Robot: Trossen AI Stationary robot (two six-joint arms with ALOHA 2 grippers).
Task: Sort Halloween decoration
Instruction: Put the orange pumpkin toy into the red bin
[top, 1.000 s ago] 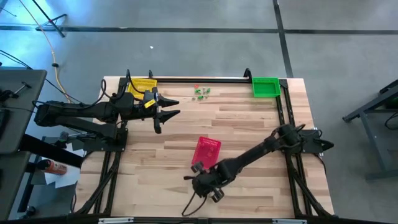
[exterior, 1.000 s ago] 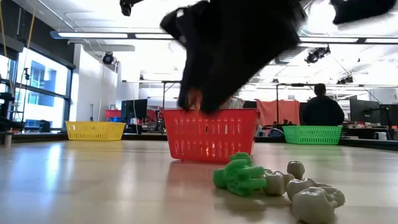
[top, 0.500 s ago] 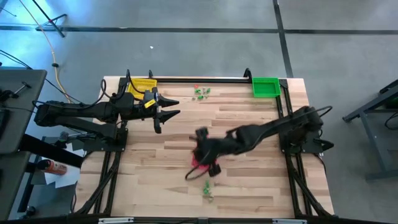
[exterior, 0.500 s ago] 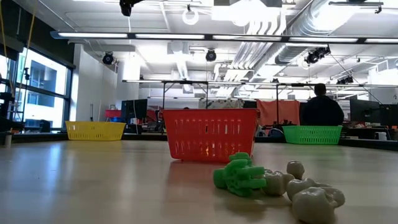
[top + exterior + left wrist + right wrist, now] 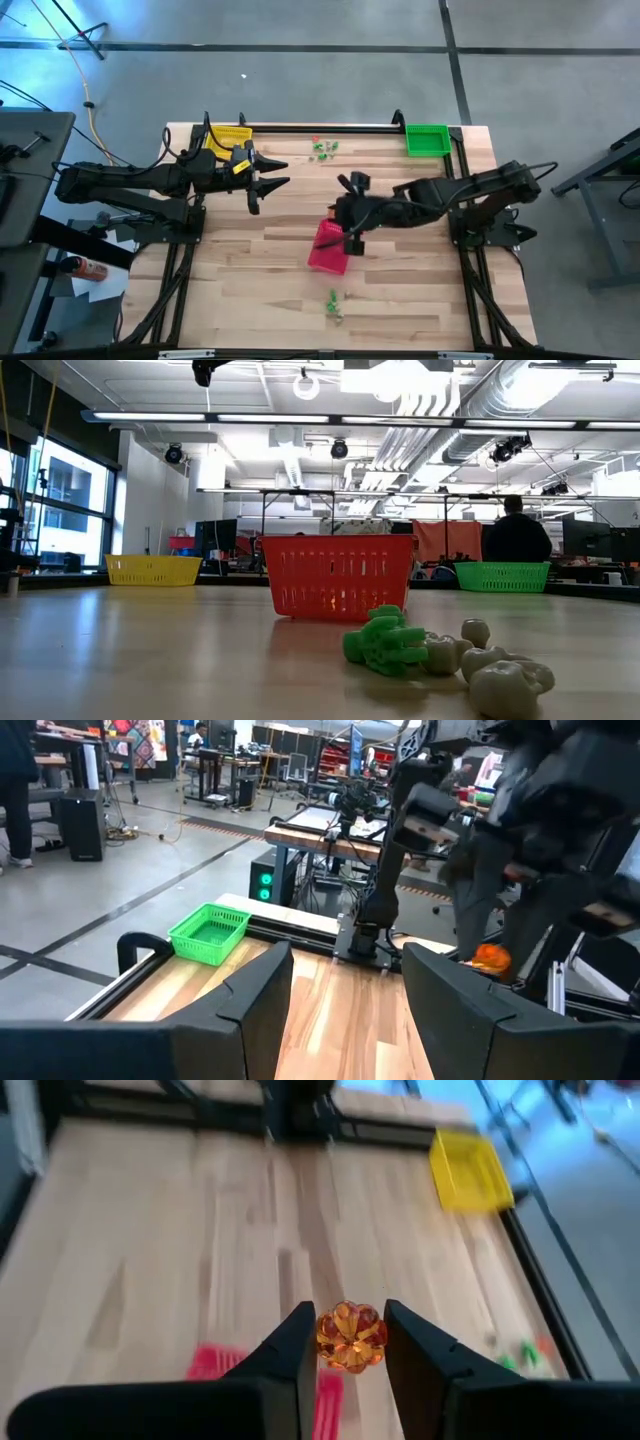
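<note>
An orange faceted trinket (image 5: 350,1336) sits between the fingers of my right gripper (image 5: 350,1352), which hangs in the air at mid-table (image 5: 341,217), just beyond the far end of the pink basket (image 5: 328,248). The left wrist view also shows the orange trinket (image 5: 490,958). A few green and pale trinkets (image 5: 400,644) lie on the table near its front edge (image 5: 333,305). More green and red trinkets (image 5: 323,149) lie by the far edge. My left gripper (image 5: 272,180) waits open and level at the left, holding nothing. My right gripper pinches the orange trinket by two opposite sides (image 5: 326,1336) between its two fingers. The fingers slant downward, coming from the table's right. The trinket is lifted well clear of the table.
A yellow basket (image 5: 229,137) stands at the far left corner and a green basket (image 5: 427,140) at the far right. Black rails run along the far and side edges. Beyond the table a person (image 5: 515,530) sits with back turned.
My right gripper has risen from the trinket pile near the front edge, out of the low view. It has swung toward the far edge, passing over the pink basket, and has rolled at the wrist. The orange trinket stays between its fingers.
</note>
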